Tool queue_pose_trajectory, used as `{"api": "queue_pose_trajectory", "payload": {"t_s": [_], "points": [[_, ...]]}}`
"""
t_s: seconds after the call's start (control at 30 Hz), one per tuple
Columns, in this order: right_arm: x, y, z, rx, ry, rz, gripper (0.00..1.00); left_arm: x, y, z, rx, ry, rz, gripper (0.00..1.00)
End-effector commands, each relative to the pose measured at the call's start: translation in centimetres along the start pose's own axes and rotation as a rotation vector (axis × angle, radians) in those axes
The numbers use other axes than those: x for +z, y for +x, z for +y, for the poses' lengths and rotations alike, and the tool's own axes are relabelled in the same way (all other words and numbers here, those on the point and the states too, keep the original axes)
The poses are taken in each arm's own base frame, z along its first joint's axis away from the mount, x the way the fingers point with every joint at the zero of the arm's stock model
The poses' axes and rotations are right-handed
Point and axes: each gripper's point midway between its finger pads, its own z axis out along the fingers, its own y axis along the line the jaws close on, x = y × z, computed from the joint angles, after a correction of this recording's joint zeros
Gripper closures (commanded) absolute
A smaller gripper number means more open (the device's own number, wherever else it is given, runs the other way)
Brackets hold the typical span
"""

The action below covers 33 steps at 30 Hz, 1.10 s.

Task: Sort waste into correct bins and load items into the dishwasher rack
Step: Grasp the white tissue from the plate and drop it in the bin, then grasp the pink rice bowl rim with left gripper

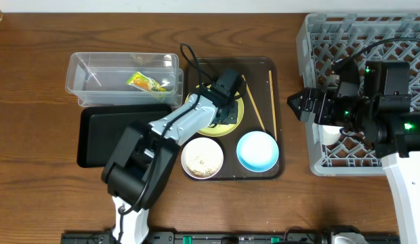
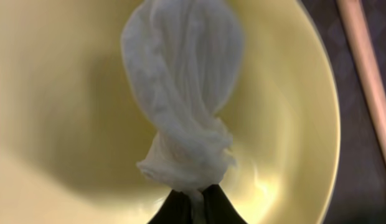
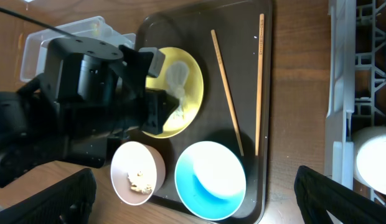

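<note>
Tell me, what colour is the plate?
Yellow-green. The plate shows best in the left wrist view.

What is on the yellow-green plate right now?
A crumpled white scrap, pinched at one end by the left gripper. The yellow-green plate looks otherwise bare, though the scrap covers the part beneath it and the left arm hides some from overhead.

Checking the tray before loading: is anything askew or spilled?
Nothing spilled; the rice sits in the white bowl. The chopsticks lie askew on the tray: one straight by its right edge, the other slanted toward it.
</note>
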Motion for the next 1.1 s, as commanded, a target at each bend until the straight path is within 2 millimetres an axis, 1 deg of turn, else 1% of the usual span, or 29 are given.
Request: {"api": "queue_pose_trajectory", "payload": {"t_s": [0.0,0.03,0.07,0.1,0.13,0.17,0.2,0.27,0.37,0.4,0.43,0.47,0.5,0.53,0.6,0.7,0.73,0.83,0.9,0.97,1.07], "points": [[0.1,0.2,0.2,0.003,0.001,0.007,0.01,-6.0,-4.4,-0.4,-0.036,0.042,-0.139,0.94],[0.1,0.2,0.2,0.003,0.001,0.007,0.01,-7.9,-5.3,-0.1,-0.046,0.054,-0.175,0.94],[0.1,0.2,0.2,0.003,0.001,0.008,0.01,-9.3,-5.9,0.3,-0.060,0.060,-0.205,0.94],[0.1,0.3,0.2,0.003,0.002,0.009,0.01,-10.9,-6.7,1.1,-0.076,0.066,-0.239,0.94],[0.1,0.3,0.1,0.004,0.002,0.010,0.01,-12.3,-7.3,2.3,-0.102,0.053,-0.271,0.94],[0.1,0.3,0.1,0.004,0.002,0.010,0.01,-13.1,-7.7,3.5,-0.121,0.032,-0.292,0.94],[0.1,0.3,0.2,0.004,0.002,0.010,0.01,-14.0,-8.1,5.1,-0.146,-0.007,-0.315,0.94],[0.1,0.3,0.2,0.004,0.002,0.010,0.01,-15.0,-8.7,9.1,-0.212,-0.102,-0.343,0.93],[0.1,0.3,0.1,0.004,0.002,0.011,0.01,-15.2,-9.3,13.6,-0.294,-0.164,-0.348,0.94],[0.1,0.3,0.1,0.005,0.002,0.011,0.01,-15.1,-9.4,14.7,-0.316,-0.174,-0.346,0.87],[0.1,0.3,0.1,0.004,0.002,0.011,0.01,-14.9,-9.5,15.8,-0.336,-0.185,-0.343,0.62],[0.1,0.3,0.1,0.004,0.002,0.011,0.01,-14.8,-9.5,16.6,-0.351,-0.195,-0.341,0.47],[0.1,0.3,0.2,0.004,0.002,0.010,0.01,-14.7,-9.6,17.1,-0.345,-0.195,-0.337,0.43],[0.1,0.3,0.2,0.004,0.002,0.010,0.01,-14.7,-9.6,17.0,-0.316,-0.177,-0.328,0.42],[0.1,0.3,0.2,0.004,0.002,0.010,0.01,-15.1,-9.4,15.8,-0.242,-0.108,-0.304,0.41],[0.1,0.3,0.2,0.004,0.002,0.010,0.01,-16.6,-8.2,13.6,-0.203,-0.038,-0.262,0.40],[0.1,0.3,0.1,0.004,0.002,0.010,0.01,-17.1,-7.4,12.5,-0.187,-0.010,-0.241,0.39],[0.1,0.2,-0.1,0.004,0.016,0.005,0.01,-18.0,-4.7,9.3,-0.131,0.051,-0.164,0.40],[0.1,0.1,-0.6,0.006,0.046,-0.003,0.01,-18.0,-2.1,7.1,-0.104,0.056,-0.083,0.40],[0.1,-0.1,-1.1,0.026,0.072,-0.011,0.01,-17.5,0.5,5.1,-0.077,0.053,-0.002,0.40],[0.1,-0.2,-1.2,0.030,0.076,-0.016,0.01,-15.9,3.7,3.1,-0.068,0.021,0.075,0.41]]}}
